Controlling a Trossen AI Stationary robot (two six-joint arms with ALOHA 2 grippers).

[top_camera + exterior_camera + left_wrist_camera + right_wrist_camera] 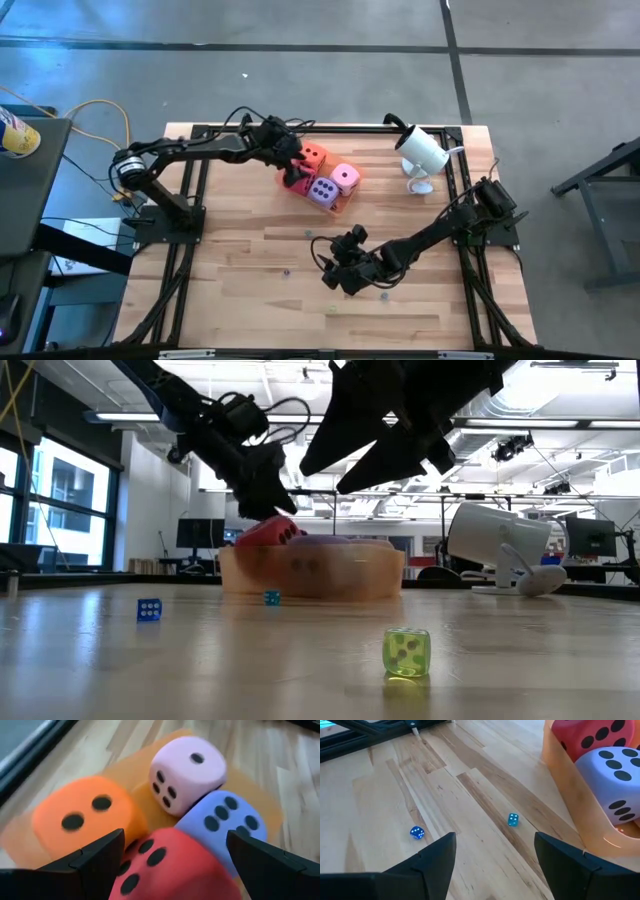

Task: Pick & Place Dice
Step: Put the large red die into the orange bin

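While the high view lists the whole table, the orange tray [345, 203] serves as landmark, lying toward the table's far edge.

Contents of tray: orange die [313, 155], light pink die [345, 178], purple die [322, 191], red die [297, 181]. All four sit packed together, touching.

Left gripper [290, 165]: over the tray's left side. Only the left wrist view shows its state: jaws spread wide, one finger on either side of the red die [170, 867], neither finger visibly pressing it. That view also shows the orange die [85, 817], the light pink die [187, 770] and the purple die [222, 822] crowded behind.

Right gripper [342, 272]: over bare wood, nearer the front edge than the tray, well apart from it. Right wrist view: jaws open, empty.

Small items, barely seen from above: blue die [417, 833] and teal die [513, 819], both on wood near the tray; yellow-green die [406, 652], seen clearly in the low view only.

White lamp [422, 152]: right of the tray.
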